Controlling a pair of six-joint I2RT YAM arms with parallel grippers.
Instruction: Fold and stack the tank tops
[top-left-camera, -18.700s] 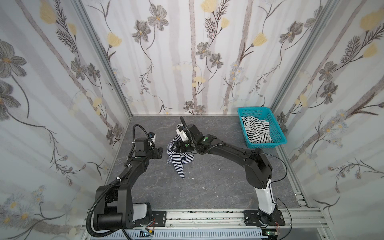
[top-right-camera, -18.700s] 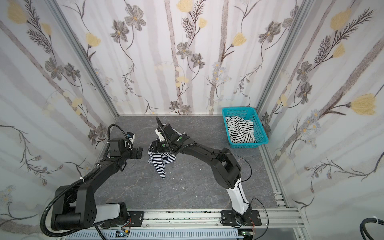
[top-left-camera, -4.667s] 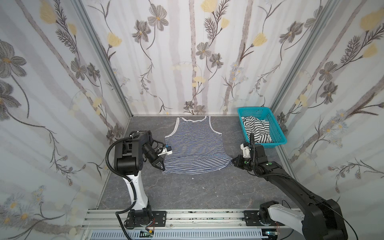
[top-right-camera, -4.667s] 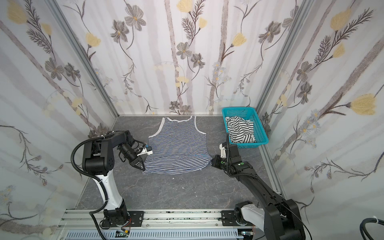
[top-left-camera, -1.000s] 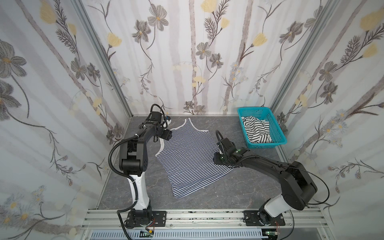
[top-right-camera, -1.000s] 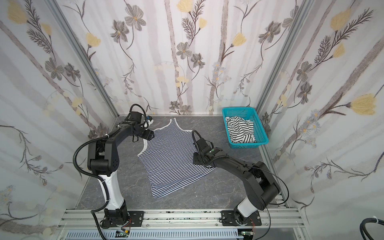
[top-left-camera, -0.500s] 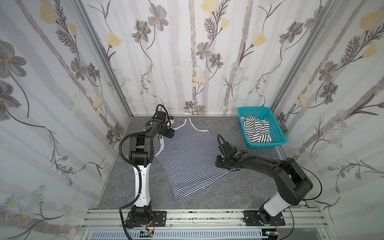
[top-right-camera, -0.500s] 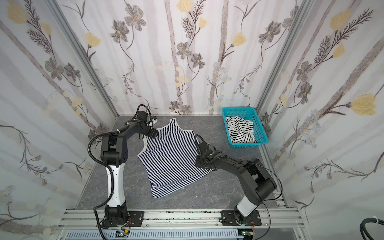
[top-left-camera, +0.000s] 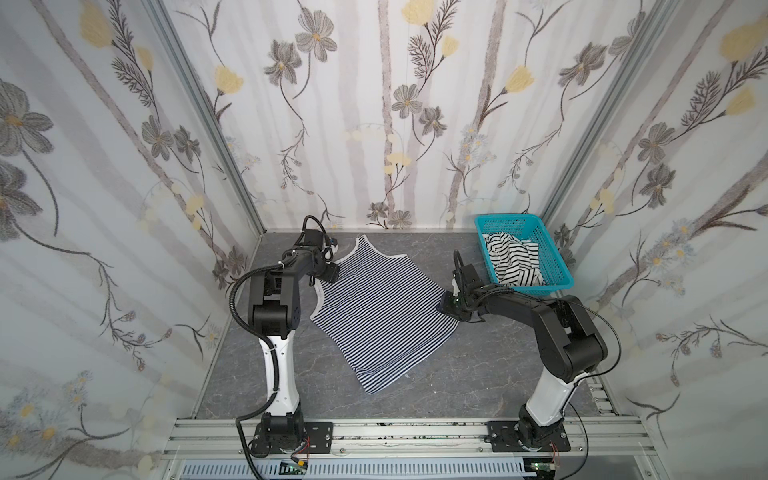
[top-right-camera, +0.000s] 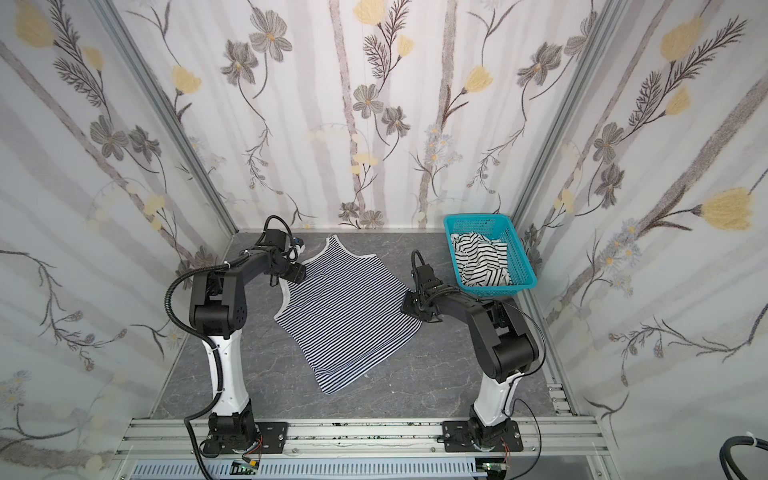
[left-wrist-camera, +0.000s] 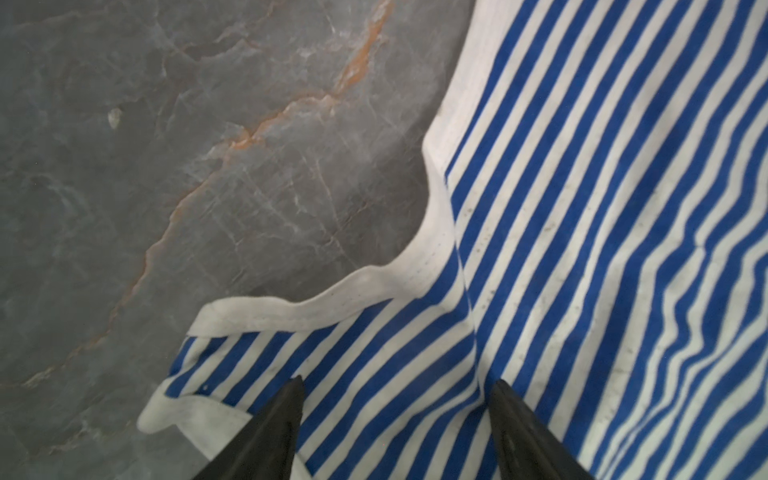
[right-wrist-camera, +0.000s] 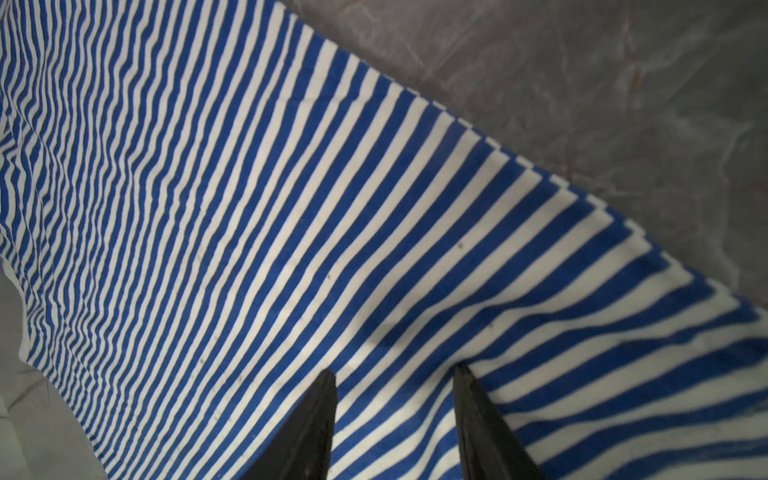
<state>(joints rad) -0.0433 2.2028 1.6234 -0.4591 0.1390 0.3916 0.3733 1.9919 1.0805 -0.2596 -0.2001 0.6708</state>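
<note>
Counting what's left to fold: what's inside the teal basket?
One crumpled wide-striped black-and-white tank top lies in the teal basket. It covers most of the floor, so anything beneath is hidden.

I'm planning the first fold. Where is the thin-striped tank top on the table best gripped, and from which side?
Probably the white-trimmed shoulder strap of the thin-striped tank top, taken from above on the left arm's side. The top lies flat, so only edges give a lip, and that strap's trim looks curled ahead of the open left tool.
</note>
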